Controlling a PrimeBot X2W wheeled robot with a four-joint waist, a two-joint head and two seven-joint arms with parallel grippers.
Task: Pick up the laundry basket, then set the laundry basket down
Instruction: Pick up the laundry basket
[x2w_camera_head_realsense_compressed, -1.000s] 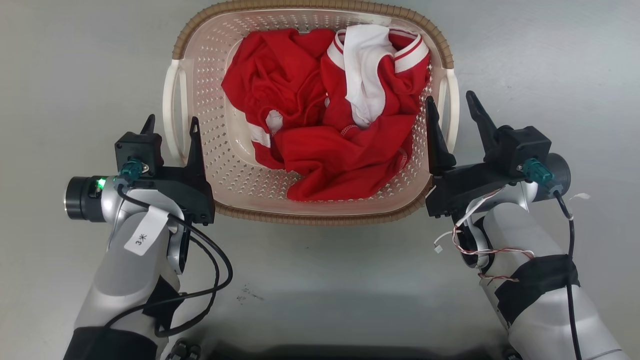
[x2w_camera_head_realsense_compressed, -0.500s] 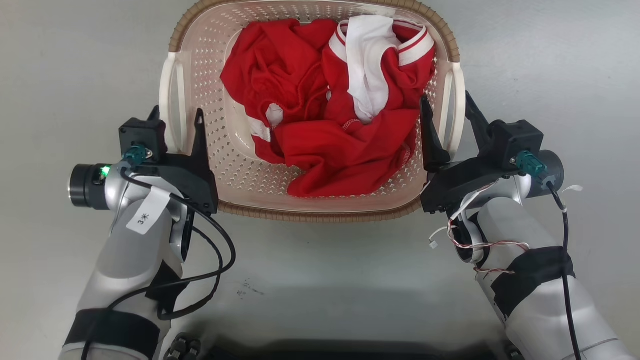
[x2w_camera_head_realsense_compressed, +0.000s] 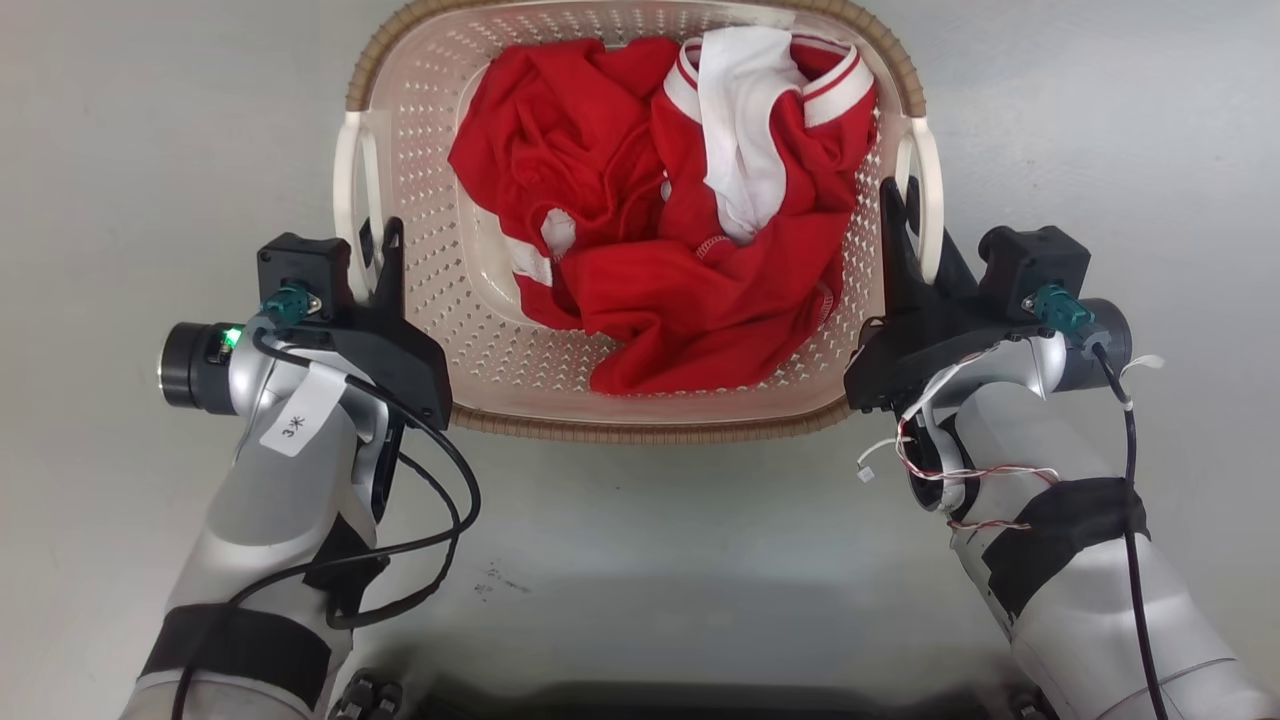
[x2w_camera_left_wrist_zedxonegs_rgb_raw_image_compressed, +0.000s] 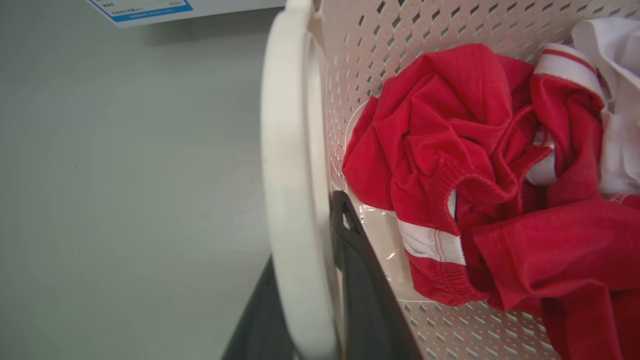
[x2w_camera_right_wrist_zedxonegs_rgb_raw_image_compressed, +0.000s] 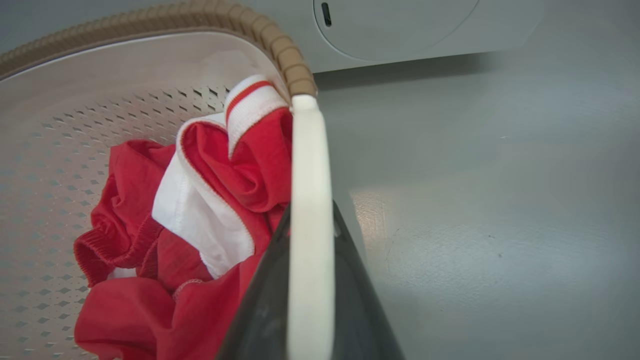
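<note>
Basket (x2w_camera_head_realsense_compressed: 640, 432) of red clothes (x2w_camera_head_realsense_compressed: 640, 300) seen centre over grey floor (x2w_camera_head_realsense_compressed: 120, 150), left gripper (x2w_camera_head_realsense_compressed: 378, 240) clamped on left handle (x2w_camera_head_realsense_compressed: 345, 190), right gripper (x2w_camera_head_realsense_compressed: 905, 210) clamped on right handle (x2w_camera_head_realsense_compressed: 932, 185).

Smooth perforated plastic laundry basket (x2w_camera_head_realsense_compressed: 470, 330); cloth garments (x2w_camera_head_realsense_compressed: 680, 290).

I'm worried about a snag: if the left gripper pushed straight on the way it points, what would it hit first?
The left gripper straddles the basket's white handle, pointing mostly down. Straight on, its palm would likely first meet the handle between its fingers.
</note>
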